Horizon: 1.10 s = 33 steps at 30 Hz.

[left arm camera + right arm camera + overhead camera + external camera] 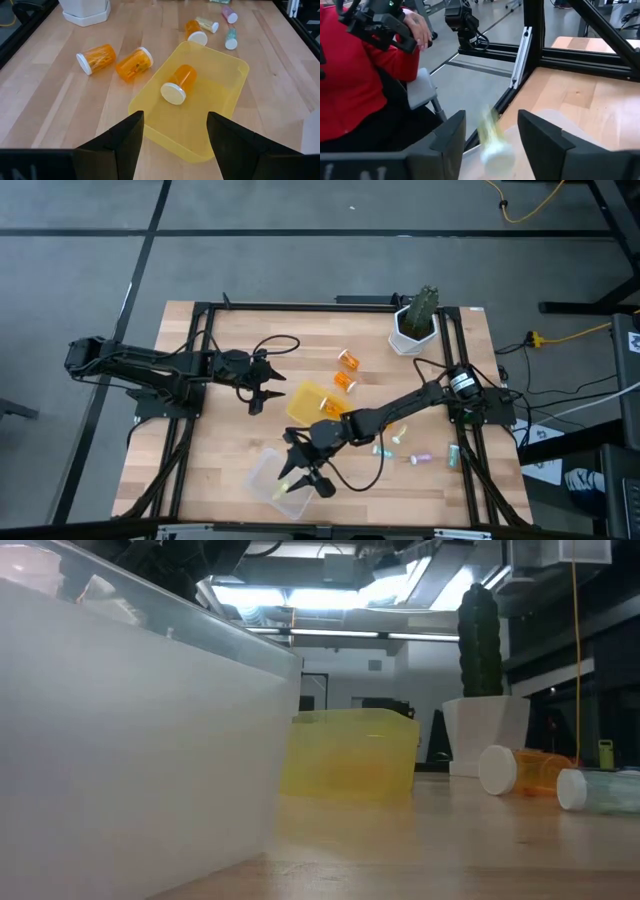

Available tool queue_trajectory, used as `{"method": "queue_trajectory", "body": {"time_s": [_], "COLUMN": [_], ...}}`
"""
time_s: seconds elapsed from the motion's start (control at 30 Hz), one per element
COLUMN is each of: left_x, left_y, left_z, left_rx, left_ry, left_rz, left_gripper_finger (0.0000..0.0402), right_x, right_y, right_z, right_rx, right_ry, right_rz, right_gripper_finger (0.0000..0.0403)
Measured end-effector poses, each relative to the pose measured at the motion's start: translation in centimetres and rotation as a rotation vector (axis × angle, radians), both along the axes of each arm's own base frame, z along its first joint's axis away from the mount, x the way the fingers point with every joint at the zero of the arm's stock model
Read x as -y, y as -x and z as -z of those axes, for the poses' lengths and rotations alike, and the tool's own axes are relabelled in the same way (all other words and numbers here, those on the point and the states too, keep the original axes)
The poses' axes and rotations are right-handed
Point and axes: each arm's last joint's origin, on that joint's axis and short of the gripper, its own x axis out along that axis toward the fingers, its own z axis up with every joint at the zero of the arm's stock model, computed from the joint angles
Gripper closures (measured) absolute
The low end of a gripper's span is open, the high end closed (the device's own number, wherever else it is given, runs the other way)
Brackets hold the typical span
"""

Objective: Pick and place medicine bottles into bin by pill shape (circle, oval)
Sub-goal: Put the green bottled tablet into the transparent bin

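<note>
high view: right gripper (303, 471) fingers spread, over clear bin (268, 480); left gripper (262, 385) spread beside yellow bin (310, 402).
low view: orange bottle (520, 771) lying near white pot (485, 736).
left wrist view: one orange bottle (178, 83) inside yellow bin (220, 90).
right wrist view: green vial (494, 142), blurred, between spread fingers; contact unclear. person in red (355, 85) beyond table.

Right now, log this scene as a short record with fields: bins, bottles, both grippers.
yellow bin: holds one orange bottle lying on its side
clear bin: at the table's near edge, under the right gripper
right gripper: open above the clear bin, a green vial blurred between its fingers
left gripper: open, empty, beside the yellow bin
loose bottles: two orange ones near the white plant pot
</note>
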Motion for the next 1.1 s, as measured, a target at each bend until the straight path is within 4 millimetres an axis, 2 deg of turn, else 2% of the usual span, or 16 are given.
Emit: {"method": "queue_trajectory", "body": {"time_s": [0.3, 0.4, 0.53, 0.77, 0.9, 1.1], "left_x": [0.0, 0.0, 0.0, 0.0, 0.0, 0.0], "left_y": [0.0, 0.0, 0.0, 0.0, 0.0, 0.0], "left_z": [0.0, 0.0, 0.0, 0.0, 0.0, 0.0], "left_rx": [0.0, 0.0, 0.0, 0.0, 0.0, 0.0], "left_ry": [0.0, 0.0, 0.0, 0.0, 0.0, 0.0], "left_rz": [0.0, 0.0, 0.0, 0.0, 0.0, 0.0], "left_gripper_finger": [0.019, 0.019, 0.019, 0.019, 0.019, 0.019], "right_x": [0.3, 0.8, 1.3, 0.3, -0.6, -2.2], "right_y": [-0.1, 0.5, 1.9, 6.3, 9.6, 14.3], "right_z": [-0.1, -1.5, -3.5, -6.6, -7.1, -7.2], "right_rx": [-0.022, -0.066, -0.117, -0.248, -0.37, -0.551], "right_ry": [-0.017, -0.042, 0.011, 0.195, 0.341, 0.422], "right_rz": [0.059, 0.075, 0.1, 0.268, 0.419, 0.611], "right_gripper_finger": [0.0204, 0.0203, 0.0203, 0.0203, 0.0203, 0.0203]}}
